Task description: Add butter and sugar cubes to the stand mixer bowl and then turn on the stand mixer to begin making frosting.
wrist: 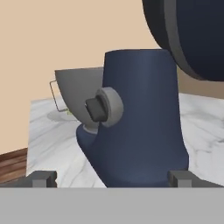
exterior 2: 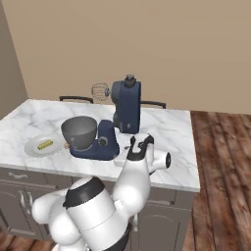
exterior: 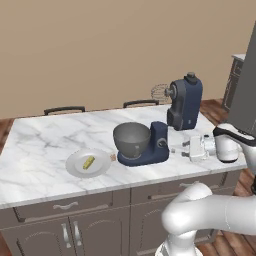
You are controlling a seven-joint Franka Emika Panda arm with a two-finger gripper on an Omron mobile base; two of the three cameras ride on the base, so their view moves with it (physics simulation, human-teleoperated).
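Marble counter (exterior: 45,135) carries a plate (exterior: 75,167) beside the stand mixer (exterior: 165,131), whose column fronts the wide-open gripper (wrist: 111,178).

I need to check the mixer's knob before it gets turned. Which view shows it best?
The hand view: the knob sits large and unobstructed on the stand mixer column. In the left base view it is a tiny disc; the right base view shows it small, near the arm.

The navy blue stand mixer (exterior: 167,127), head tilted back, blocks the middle of the white marble table (exterior: 40,140). Its column stands close before the wide-open end effector (exterior: 182,148), near the table's right edge. Bare marble lies free toward the table's left edge, beyond the flat grey-white round plate (exterior: 75,167).
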